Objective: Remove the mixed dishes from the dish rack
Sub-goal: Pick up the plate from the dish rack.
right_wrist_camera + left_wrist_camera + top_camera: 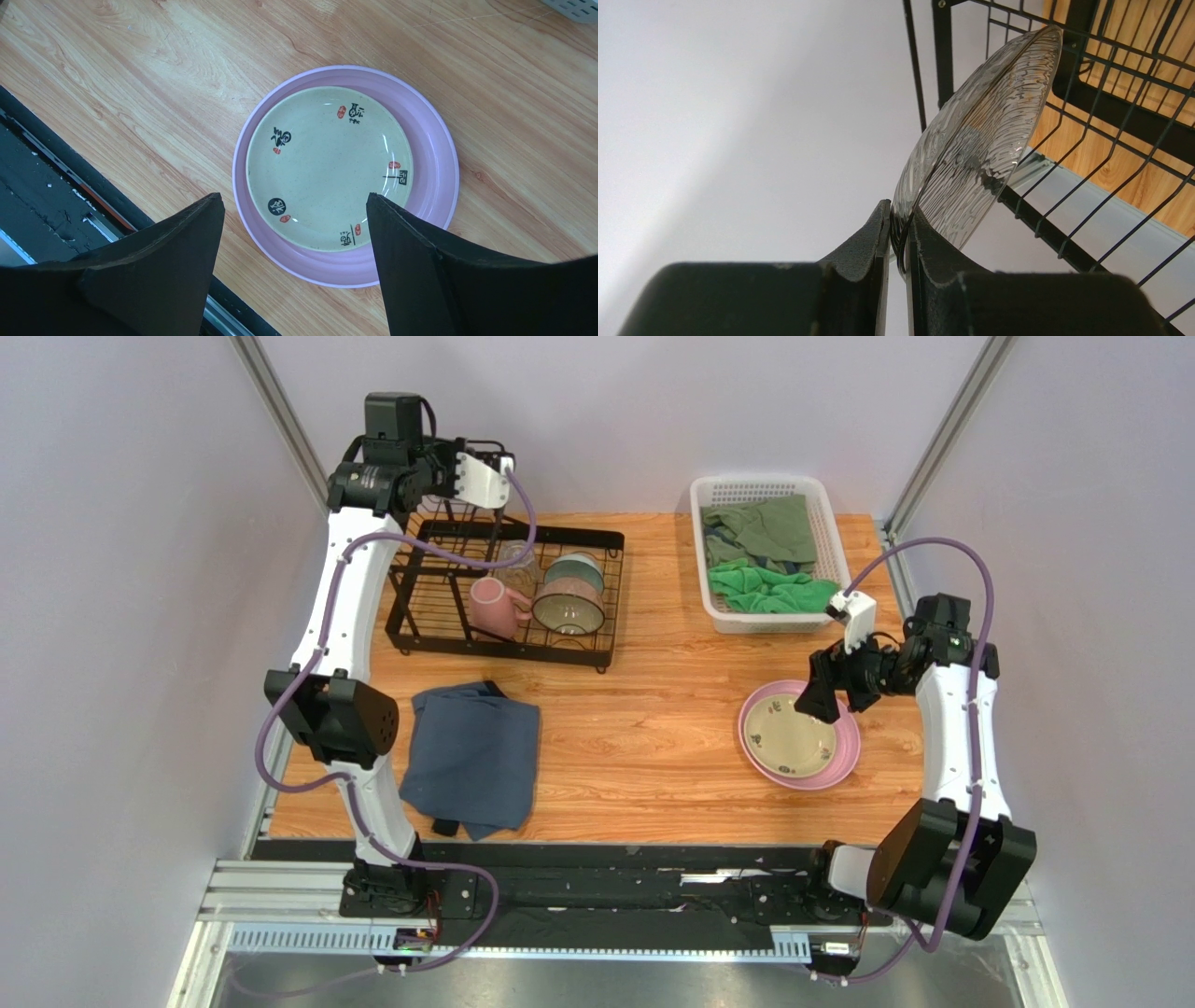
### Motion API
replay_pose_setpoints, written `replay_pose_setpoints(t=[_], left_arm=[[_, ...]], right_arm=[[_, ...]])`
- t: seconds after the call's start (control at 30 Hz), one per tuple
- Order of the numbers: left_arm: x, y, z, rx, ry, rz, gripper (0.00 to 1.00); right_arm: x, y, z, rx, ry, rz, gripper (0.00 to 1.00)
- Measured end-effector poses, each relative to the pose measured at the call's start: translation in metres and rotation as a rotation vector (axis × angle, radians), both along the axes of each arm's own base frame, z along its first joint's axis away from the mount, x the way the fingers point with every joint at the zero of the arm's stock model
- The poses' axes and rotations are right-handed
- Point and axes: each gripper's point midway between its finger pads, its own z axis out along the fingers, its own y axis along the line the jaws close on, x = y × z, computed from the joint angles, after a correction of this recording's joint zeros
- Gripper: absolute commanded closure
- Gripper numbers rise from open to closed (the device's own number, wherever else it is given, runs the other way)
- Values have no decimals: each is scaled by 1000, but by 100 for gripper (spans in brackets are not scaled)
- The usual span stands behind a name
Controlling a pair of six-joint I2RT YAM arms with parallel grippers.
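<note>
At lower centre, my left gripper point(901, 215) pinches the clear glass dish point(980, 133) by its rim; I should lift straight, clear of the dish rack point(943, 56) wires.

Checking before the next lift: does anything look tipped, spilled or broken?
Nothing spilled or broken. The mug stands upside down in the rack beside the tilted bowl; the glass dish leans, pinched at its rim by the left gripper. The cream plate sits in the pink plate.

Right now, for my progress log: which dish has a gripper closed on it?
The glass, rim pinched by the left gripper. The mug and bowl sit free in the rack; cream plate lies on pink plate below the open right gripper.
</note>
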Motion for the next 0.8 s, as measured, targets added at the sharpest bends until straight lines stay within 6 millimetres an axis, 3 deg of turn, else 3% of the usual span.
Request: replay_pose_setpoints(t=[0.37, 0.63, 0.8], left_arm=[[-28, -3, 47, -145, -98, 64, 100], [-94, -11, 89, -409, -130, 82, 100], [-144, -32, 89, -654, -48, 39, 100]], right_arm=[[-13, 4, 15, -22, -52, 11, 19], [-12, 15, 39, 35, -103, 11, 17], [-6, 28, 67, 119, -143, 13, 21]])
